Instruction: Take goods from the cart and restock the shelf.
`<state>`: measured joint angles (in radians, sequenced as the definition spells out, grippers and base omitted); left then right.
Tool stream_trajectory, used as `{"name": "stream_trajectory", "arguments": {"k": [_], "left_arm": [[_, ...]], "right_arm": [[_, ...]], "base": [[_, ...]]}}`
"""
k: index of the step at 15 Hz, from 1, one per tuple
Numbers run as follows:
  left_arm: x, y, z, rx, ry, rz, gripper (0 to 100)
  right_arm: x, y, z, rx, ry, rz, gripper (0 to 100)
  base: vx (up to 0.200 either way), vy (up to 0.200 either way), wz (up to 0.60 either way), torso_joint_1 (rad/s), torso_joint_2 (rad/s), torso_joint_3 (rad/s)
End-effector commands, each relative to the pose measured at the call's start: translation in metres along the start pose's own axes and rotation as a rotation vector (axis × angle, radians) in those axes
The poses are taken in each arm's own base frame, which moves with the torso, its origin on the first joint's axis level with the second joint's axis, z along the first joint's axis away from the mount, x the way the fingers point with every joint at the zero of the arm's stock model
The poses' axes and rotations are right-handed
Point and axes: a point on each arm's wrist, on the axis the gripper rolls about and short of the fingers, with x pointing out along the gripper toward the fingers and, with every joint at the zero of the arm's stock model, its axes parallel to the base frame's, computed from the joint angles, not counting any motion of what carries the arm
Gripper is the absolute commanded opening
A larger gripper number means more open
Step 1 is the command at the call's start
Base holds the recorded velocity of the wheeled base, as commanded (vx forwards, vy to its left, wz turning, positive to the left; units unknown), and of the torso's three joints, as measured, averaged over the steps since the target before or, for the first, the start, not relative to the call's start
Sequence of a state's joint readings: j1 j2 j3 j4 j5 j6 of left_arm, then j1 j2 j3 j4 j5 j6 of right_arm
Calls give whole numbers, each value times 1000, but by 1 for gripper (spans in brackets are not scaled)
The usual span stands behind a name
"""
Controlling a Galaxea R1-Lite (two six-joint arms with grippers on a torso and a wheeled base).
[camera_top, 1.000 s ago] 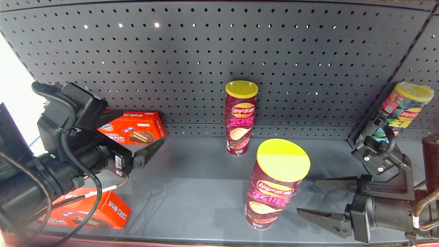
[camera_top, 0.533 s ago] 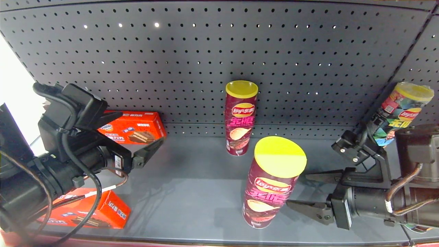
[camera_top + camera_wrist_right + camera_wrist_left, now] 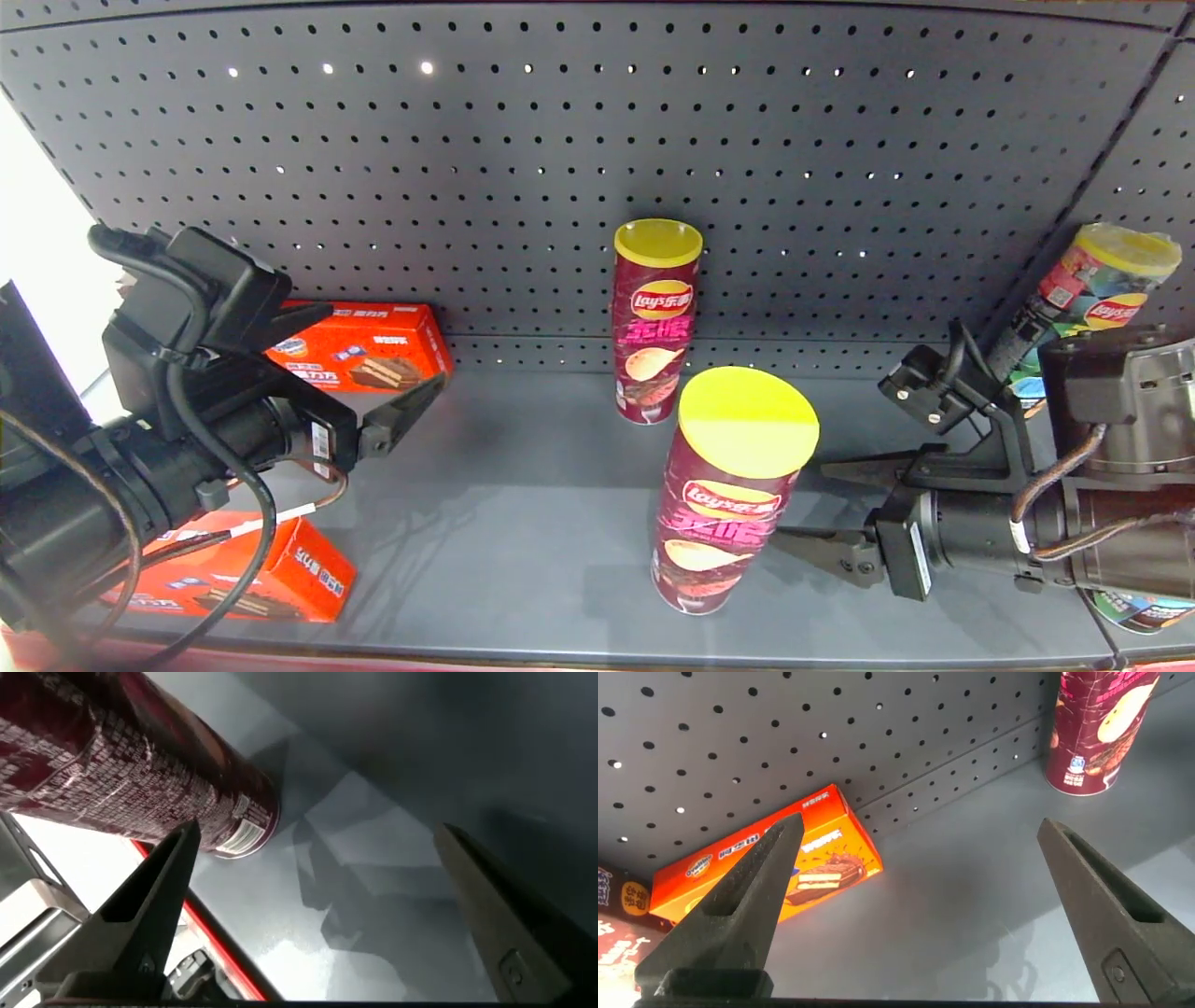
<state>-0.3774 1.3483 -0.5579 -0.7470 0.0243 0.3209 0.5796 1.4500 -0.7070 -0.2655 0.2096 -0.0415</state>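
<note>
Two maroon chip cans with yellow lids stand on the grey shelf (image 3: 523,504). One can (image 3: 656,317) is at the back by the pegboard. The nearer can (image 3: 728,495) stands close to the front edge. My right gripper (image 3: 803,506) is open just right of the nearer can, and its nearer finger (image 3: 822,551) is at the can's lower side. The right wrist view shows that can (image 3: 140,756) beside the open right gripper (image 3: 318,833). My left gripper (image 3: 387,345) hangs open over the shelf's left part, with nothing between its fingers, in front of an orange box (image 3: 364,345).
A second orange box (image 3: 271,569) lies at the front left under my left arm. A colourful chip can (image 3: 1097,285) stands at the far right behind my right arm. In the left wrist view the orange box (image 3: 785,863) and the back can (image 3: 1097,728) sit against the pegboard.
My right arm has moved left along the shelf, and the nearer can has shifted a little to the left with it. The left arm has stayed still.
</note>
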Motion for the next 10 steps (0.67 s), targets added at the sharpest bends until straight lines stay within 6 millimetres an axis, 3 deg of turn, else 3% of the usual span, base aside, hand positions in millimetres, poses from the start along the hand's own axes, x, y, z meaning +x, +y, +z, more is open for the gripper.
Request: {"name": "stream_trajectory", "arguments": {"k": [1,10], "left_arm": [[0,0,-1,0,3,0,100],[0,0,-1,-3,-3,1,100]], "right_arm": [[2,1,1,-3,1,5,100],[24,5,11,-20,2,36,100]], "base": [[0,0,0,0,0,0],[0,0,0,0,0,0]]}}
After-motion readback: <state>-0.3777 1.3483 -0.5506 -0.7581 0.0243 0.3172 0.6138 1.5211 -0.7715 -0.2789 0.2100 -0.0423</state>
